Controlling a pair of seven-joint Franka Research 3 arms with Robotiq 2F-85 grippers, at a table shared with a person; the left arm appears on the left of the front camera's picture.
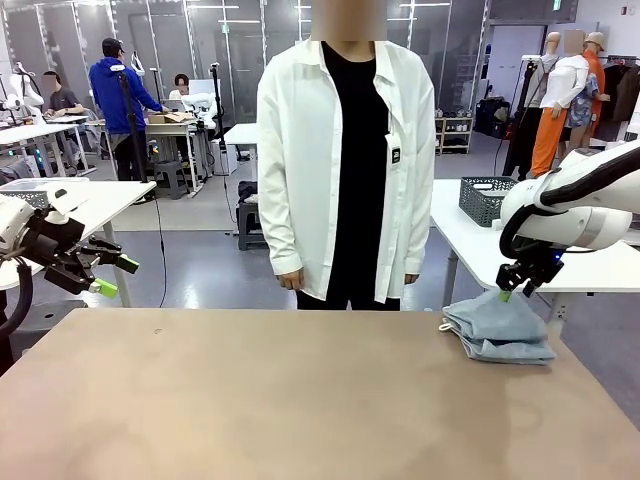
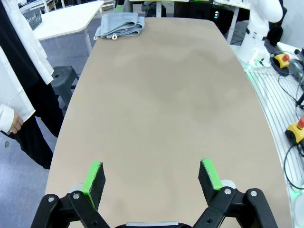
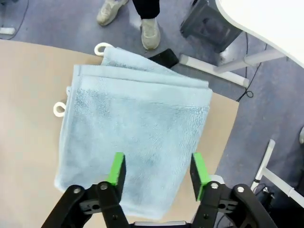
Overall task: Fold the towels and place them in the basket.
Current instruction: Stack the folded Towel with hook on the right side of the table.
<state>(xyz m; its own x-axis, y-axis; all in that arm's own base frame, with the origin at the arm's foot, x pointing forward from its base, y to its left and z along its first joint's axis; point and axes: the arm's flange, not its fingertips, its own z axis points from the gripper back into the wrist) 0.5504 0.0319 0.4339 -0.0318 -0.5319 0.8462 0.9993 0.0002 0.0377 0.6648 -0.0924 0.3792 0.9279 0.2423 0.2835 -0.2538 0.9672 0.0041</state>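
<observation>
A tan table [image 1: 300, 400] fills the lower part of the front view, and a person [image 1: 345, 160] in a white open shirt over black clothes stands at its far edge with arms hanging down. A stack of folded pale blue-grey towels [image 1: 500, 328] lies at the far right corner of the table, near its edge. The right gripper [image 1: 517, 285] hangs just above the far side of this stack, its white arm coming in from the right. In the right wrist view its two green-padded fingers [image 3: 117, 169] are spread apart and hold nothing, with the top towel's terry surface between and beneath them; whether the pads touch the cloth cannot be told. That view shows the layered edges of the stack and two small white corner loops [image 3: 59, 109] sticking out along one side, one over the tabletop and the other past the table's edge. The left gripper [image 1: 115, 276] is held in the air beyond the left edge of the table, pointing toward the middle. In the left wrist view its fingers [image 2: 95, 176] are also wide apart and empty, above bare tabletop, with the towel stack well away at the far end of the table. A dark grey lattice basket [image 1: 487, 200] stands on a white table [image 1: 470, 240] behind the person's side, to the right, well apart from the towels.
</observation>
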